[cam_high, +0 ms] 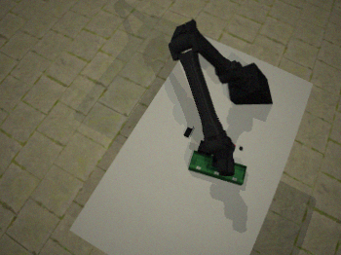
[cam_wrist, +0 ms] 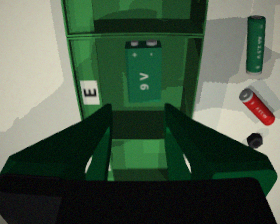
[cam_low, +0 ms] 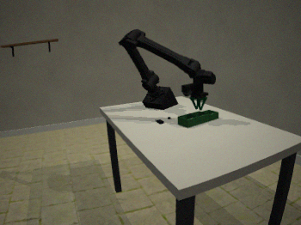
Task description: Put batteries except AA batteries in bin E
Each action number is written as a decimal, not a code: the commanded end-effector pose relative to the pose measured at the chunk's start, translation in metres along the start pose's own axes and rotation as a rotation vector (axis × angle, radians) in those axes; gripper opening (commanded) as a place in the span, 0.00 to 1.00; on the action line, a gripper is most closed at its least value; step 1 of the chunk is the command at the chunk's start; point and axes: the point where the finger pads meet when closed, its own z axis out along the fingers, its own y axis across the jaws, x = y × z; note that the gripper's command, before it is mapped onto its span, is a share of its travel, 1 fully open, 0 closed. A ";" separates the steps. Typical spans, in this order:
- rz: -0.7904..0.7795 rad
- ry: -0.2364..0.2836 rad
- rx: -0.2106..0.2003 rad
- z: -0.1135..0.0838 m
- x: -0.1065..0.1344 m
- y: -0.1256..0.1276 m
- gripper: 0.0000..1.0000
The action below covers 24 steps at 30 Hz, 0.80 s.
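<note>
One 9 V battery [cam_wrist: 143, 73] lies flat in the green bin's [cam_wrist: 76, 53] compartment marked E [cam_wrist: 90, 92], directly below your jaws, which hang part-open over it and grip nothing. On the white counter [cam_wrist: 28, 66] to the bin's right, you see a green cylindrical battery [cam_wrist: 255, 43], a red one [cam_wrist: 256, 106] and a small black object [cam_wrist: 254, 140].

green 9v battery [cam_wrist: 144, 72] flat in bin e [cam_wrist: 80, 66]

"9V" on green battery [cam_wrist: 143, 73]; "E" label [cam_wrist: 90, 91] on bin wall [cam_wrist: 79, 66]; green cell's print unreadable.
</note>
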 end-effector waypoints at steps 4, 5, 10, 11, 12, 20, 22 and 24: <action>0.028 -0.003 -0.008 0.000 -0.008 0.000 0.33; 0.028 -0.002 -0.009 0.000 -0.008 0.000 0.33; 0.027 -0.003 -0.008 0.001 -0.008 -0.001 0.33; 0.027 -0.003 -0.008 0.001 -0.008 -0.001 0.33; 0.039 0.001 -0.022 -0.004 -0.007 -0.001 0.33; 0.015 -0.004 -0.002 0.004 -0.001 -0.006 0.33; 0.015 -0.003 -0.003 0.004 0.000 -0.006 0.33; 0.015 0.007 -0.036 -0.023 0.000 0.003 1.00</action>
